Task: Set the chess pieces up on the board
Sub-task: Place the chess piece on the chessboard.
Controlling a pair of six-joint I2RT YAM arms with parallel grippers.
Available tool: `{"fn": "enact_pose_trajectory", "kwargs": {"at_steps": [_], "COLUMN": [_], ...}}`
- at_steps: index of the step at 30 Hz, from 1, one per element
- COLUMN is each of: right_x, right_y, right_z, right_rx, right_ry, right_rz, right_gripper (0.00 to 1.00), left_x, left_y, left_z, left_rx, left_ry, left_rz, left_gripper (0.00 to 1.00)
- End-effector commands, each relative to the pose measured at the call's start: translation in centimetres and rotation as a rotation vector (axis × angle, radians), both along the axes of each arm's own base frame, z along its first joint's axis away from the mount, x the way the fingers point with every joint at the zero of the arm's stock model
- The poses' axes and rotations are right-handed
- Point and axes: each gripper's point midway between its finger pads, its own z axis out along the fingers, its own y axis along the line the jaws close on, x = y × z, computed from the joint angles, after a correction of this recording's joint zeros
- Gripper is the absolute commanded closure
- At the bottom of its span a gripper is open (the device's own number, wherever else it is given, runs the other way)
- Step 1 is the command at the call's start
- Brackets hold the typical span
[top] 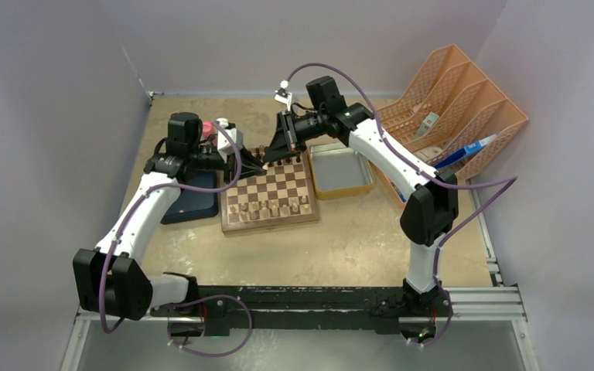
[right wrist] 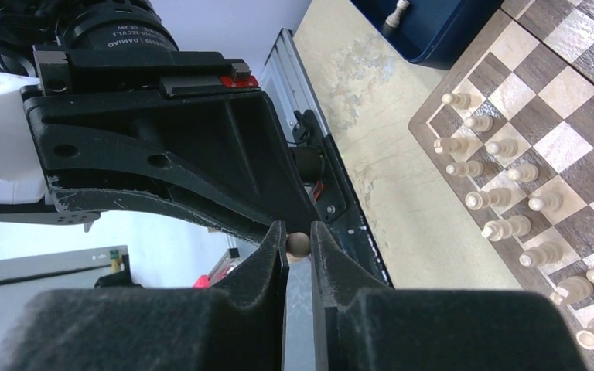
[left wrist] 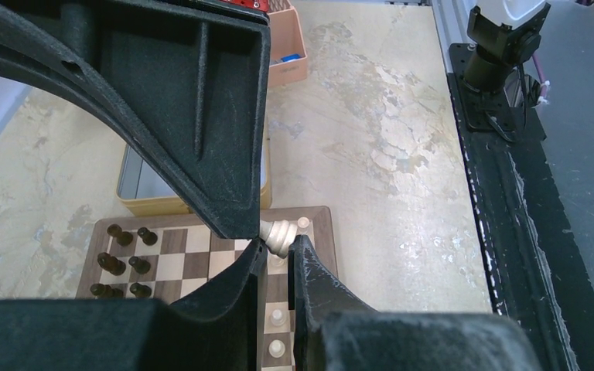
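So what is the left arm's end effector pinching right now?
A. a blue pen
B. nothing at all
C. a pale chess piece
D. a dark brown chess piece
C: in the left wrist view the left end effector is shut on a pale chess piece, which sits tilted between its two fingers.

Pale grey walls (top: 46, 77), mottled beige tabletop (top: 371, 239), even light
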Motion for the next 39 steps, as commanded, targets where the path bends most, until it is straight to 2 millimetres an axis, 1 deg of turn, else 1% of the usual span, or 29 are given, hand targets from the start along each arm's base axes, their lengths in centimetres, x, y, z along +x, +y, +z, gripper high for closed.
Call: {"fn": "enact_pose_trajectory", "kwargs": {"at_steps": [1, 3, 5, 8, 11, 12, 15, 16, 17, 18, 20, 22, 24, 27, 30, 32, 33, 34, 35, 37, 39], "right_x": [-1.8, -2.1, -1.8, -0.8, 0.2, 0.5, 1.5, 1.9, 2.3, 2.8, 4.5, 5.6, 6.2, 6.1, 5.3, 4.4, 4.0, 3.6, 3.4, 3.3, 3.7], "right_y": [-0.3, -0.5, -0.5, -0.7, -0.9, -0.9, -1.1, -1.2, -1.3, -1.6, -2.3, -2.9, -3.3, -3.0, -2.1, -1.3, -1.0, -0.7, -0.5, -0.7, -1.5], "right_z": [2.2, 2.4, 2.7, 2.4, 2.5, 2.6, 2.9, 3.0, 2.8, 2.0, 0.2, -0.5, -0.8, -1.2, -2.2, -3.1, -3.6, -3.9, -4.3, -5.0, -5.6], "right_rx": [0.056, 0.065, 0.065, 0.045, 0.037, 0.041, 0.046, 0.045, 0.037, 0.02, -0.029, -0.044, -0.066, -0.113, -0.154, -0.175, -0.191, -0.202, -0.212, -0.232, -0.264], "right_ry": [-0.005, 0.004, -0.012, -0.06, -0.092, -0.107, -0.149, -0.17, -0.192, -0.232, -0.319, -0.419, -0.527, -0.648, -0.742, -0.81, -0.853, -0.876, -0.902, -0.922, -0.941], "right_rz": [0.066, 0.078, 0.067, 0.023, -0.04, -0.063, -0.143, -0.169, -0.196, -0.217, -0.298, -0.355, -0.396, -0.409, -0.377, -0.347, -0.33, -0.327, -0.32, -0.317, -0.344], "right_gripper": [0.9, 0.93, 0.94, 0.95, 0.95, 0.95, 0.95, 0.95, 0.96, 0.97, 0.97, 0.97, 0.97, 0.96, 0.95, 0.94, 0.94, 0.95, 0.95, 0.94, 0.95], "left_x": [0.9, 1.3, 2.0, 2.5, 3.0, 3.1, 2.5, 2.3, 2.2, 2.1, 2.0, 2.3, 3.1, 4.4, 5.3, 5.8, 6.0, 6.2, 6.3, 6.5, 6.7], "left_y": [-0.3, -0.3, -0.1, 0.3, 0.9, 1.1, 1.2, 1.3, 1.3, 1.3, 1.5, 1.9, 2.5, 4.3, 6.4, 8.1, 8.8, 9.5, 10.0, 10.5, 10.6], "left_z": [1.6, 1.4, 1.3, 0.7, 0.0, -0.1, -0.2, 0.3, 0.4, 0.6, 0.7, 0.7, 0.6, -0.8, -2.8, -3.4, -3.3, -3.1, -2.8, -2.0, -1.1], "left_rx": [-0.021, -0.017, -0.009, -0.008, -0.008, -0.007, -0.016, -0.032, -0.046, -0.062, -0.088, -0.101, -0.099, -0.033, 0.031, 0.027, 0.012, -0.007, -0.034, -0.08, -0.115], "left_ry": [-0.077, -0.052, -0.013, 0.054, 0.151, 0.178, 0.22, 0.217, 0.235, 0.263, 0.33, 0.432, 0.549, 0.664, 0.659, 0.648, 0.651, 0.671, 0.701, 0.771, 0.828], "left_rz": [-0.011, 0.02, 0.078, 0.159, 0.272, 0.304, 0.331, 0.338, 0.355, 0.375, 0.427, 0.505, 0.607, 0.792, 0.941, 1.039, 1.079, 1.112, 1.134, 1.145, 1.16], "left_gripper": [1.0, 0.99, 0.93, 0.83, 0.77, 0.74, 0.61, 0.57, 0.54, 0.53, 0.53, 0.48, 0.44, 0.41, 0.39, 0.37, 0.37, 0.34, 0.27, 0.25, 0.25]}}
